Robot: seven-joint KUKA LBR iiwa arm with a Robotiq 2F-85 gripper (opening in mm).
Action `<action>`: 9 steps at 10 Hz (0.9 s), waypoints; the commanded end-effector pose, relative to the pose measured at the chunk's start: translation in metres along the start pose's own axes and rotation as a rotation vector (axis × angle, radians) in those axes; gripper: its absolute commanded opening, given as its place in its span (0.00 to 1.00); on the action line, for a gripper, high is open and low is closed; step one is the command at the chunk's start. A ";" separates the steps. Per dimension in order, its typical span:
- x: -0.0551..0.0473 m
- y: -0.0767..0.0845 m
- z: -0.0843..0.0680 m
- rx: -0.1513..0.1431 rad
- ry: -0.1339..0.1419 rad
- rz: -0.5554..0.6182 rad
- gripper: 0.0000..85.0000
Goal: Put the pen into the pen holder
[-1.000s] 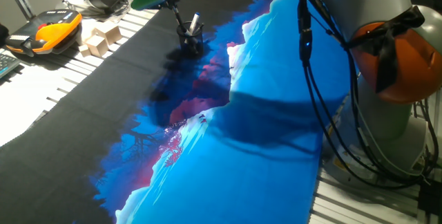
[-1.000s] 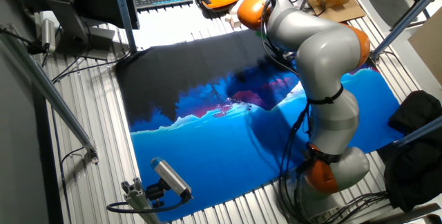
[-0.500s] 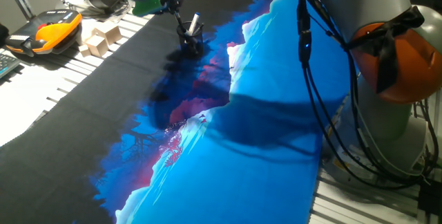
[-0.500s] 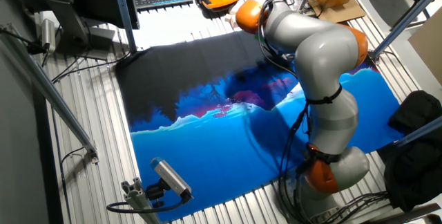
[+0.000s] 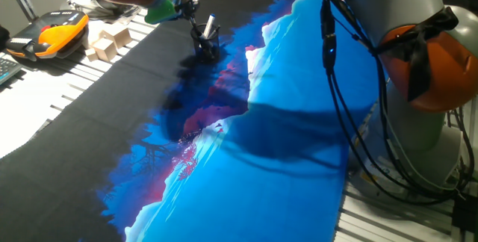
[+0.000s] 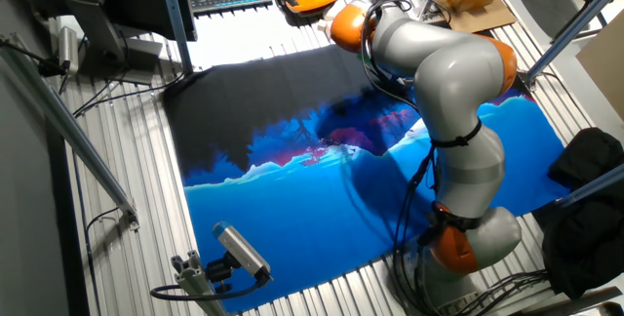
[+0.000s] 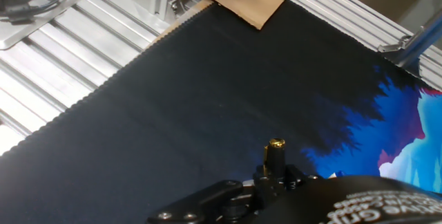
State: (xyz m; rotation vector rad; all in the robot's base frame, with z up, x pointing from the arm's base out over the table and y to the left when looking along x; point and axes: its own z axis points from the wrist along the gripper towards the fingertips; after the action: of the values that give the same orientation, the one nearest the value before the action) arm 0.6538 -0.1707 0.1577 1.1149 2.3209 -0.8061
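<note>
Pen [image 5: 196,27] and pen holder [image 5: 208,47] sit at the far side of the black part of the cloth [image 5: 112,115]. The holder is a squat black cup with a thicker whitish pen [image 5: 210,25] standing in it; the task's pen is a thin dark stick that leans from the cup's rim up to the gripper [image 5: 183,4], which is closed on its upper end. Its lower tip appears to be inside the cup (the dark cup against dark cloth makes this hard to confirm). Pale wooden blocks [image 5: 108,43] and an orange handheld unit [image 5: 56,33] lie to the left on the slatted table [image 5: 30,111]. In the other fixed view the arm [image 6: 444,72] hides the cup.
</note>
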 end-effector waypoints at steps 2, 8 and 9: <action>-0.001 0.000 0.000 -0.033 0.002 -0.015 0.00; 0.000 -0.002 0.002 -0.048 -0.005 -0.020 0.00; 0.001 -0.001 0.002 -0.047 -0.009 -0.014 0.00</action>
State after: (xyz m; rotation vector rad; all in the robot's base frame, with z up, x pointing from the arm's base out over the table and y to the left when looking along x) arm 0.6528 -0.1720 0.1556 1.0750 2.3294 -0.7564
